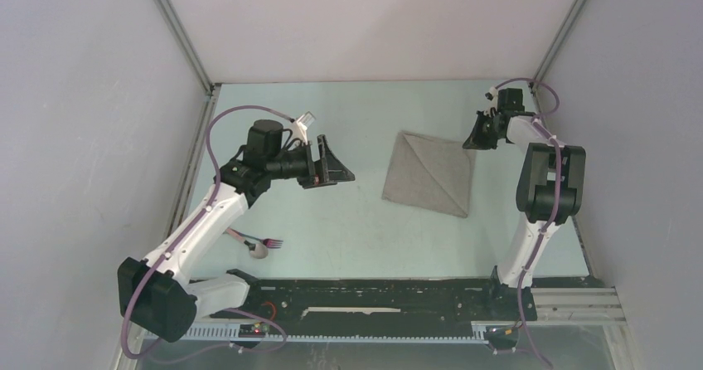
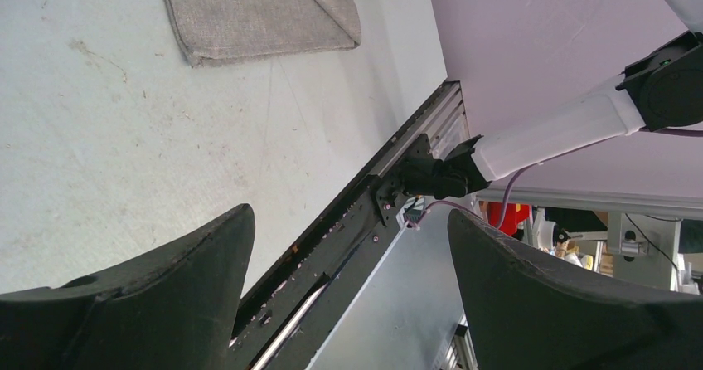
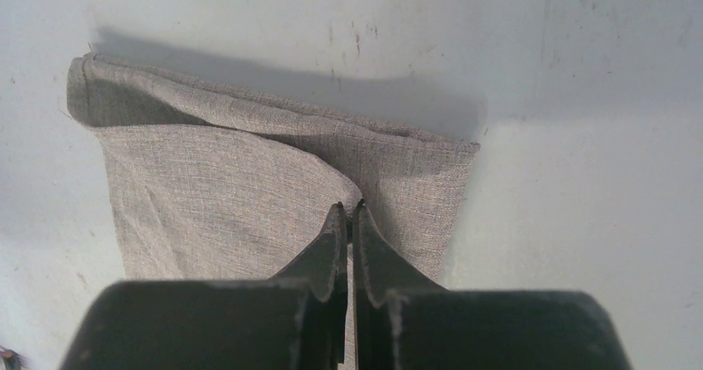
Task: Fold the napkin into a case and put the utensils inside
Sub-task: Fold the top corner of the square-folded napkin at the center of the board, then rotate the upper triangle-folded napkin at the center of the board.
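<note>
Top external: utensils (image 1: pixel 258 244) beside left arm (image 1: pixel 201 219), napkin (image 1: pixel 429 175) apart

A pale green table (image 1: pixel 348 237) is sitting between grey wall panels (image 1: pixel 83 96) on three sides. Metal posts (image 1: pixel 177 30) are standing at both back corners. A black rail (image 1: pixel 398 291) is running along the near edge. Faint scuff marks (image 2: pixel 99 55) are showing on the tabletop.
</note>
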Robot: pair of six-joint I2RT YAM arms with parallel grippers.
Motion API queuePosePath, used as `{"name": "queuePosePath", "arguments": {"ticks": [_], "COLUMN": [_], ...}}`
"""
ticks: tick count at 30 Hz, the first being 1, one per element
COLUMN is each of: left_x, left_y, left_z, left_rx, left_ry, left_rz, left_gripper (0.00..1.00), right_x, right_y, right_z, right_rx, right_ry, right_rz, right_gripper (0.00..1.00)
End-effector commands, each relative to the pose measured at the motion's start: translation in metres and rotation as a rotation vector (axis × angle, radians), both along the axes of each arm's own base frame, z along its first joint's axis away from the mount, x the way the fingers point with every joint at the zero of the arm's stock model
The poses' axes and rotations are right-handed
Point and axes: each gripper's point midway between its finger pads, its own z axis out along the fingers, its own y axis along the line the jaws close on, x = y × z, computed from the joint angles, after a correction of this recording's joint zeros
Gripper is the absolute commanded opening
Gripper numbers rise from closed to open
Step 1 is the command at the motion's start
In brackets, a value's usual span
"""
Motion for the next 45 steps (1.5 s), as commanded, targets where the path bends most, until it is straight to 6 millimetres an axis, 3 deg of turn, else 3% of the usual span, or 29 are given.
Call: {"name": "queuePosePath", "arguments": {"ticks": [1, 13, 16, 18, 21, 24, 28, 31, 34, 37, 40, 45], "left_x": [0.001, 0.0, 0.001, 0.002, 0.008, 0.018, 0.034, 0.046, 0.049, 0.043, 0.035, 0.016], "left_y": [-0.002, -0.003, -0.002, -0.003, -0.003, -0.011, -0.035, -0.053, -0.066, -0.071, -0.071, -0.056], "left_z": [0.004, 0.004, 0.002, 0.0, -0.008, -0.017, -0.022, -0.042, -0.05, -0.05, -0.056, -0.059], "left_rx": [-0.029, -0.034, -0.031, -0.03, -0.02, -0.033, -0.06, -0.027, -0.031, -0.017, -0.002, 0.019], "left_ry": [-0.003, 0.0, 0.005, 0.006, 0.02, 0.044, 0.045, 0.091, 0.115, 0.091, 0.097, 0.089], "left_rz": [-0.012, -0.012, -0.008, -0.006, 0.008, 0.025, 0.034, 0.05, 0.056, 0.051, 0.051, 0.064], "left_gripper": [0.93, 0.93, 0.93, 0.93, 0.93, 0.93, 0.93, 0.93, 0.92, 0.92, 0.92, 0.92], "right_x": [0.011, 0.012, 0.013, 0.013, 0.006, -0.01, -0.05, -0.091, -0.134, -0.162, -0.169, -0.147], "right_y": [-0.009, -0.015, -0.018, -0.02, -0.028, -0.033, 0.009, 0.045, 0.082, 0.117, 0.152, 0.192], "right_z": [0.008, 0.006, 0.006, 0.01, 0.027, 0.062, 0.086, 0.077, 0.074, 0.069, 0.057, 0.046], "right_rx": [-0.025, -0.036, -0.053, -0.063, -0.135, -0.214, -0.047, 0.186, 0.392, 0.397, 0.355, 0.393], "right_ry": [-0.031, -0.032, -0.034, -0.037, -0.033, -0.049, -0.076, -0.04, -0.017, -0.008, 0.024, 0.025], "right_rz": [-0.015, -0.032, -0.043, -0.052, -0.101, -0.179, -0.133, -0.114, -0.055, 0.019, 0.069, 0.035], "right_gripper": [0.0, 0.0, 0.05, 0.11, 0.33, 0.63, 0.72, 0.73, 0.74, 0.76, 0.75, 0.69]}}
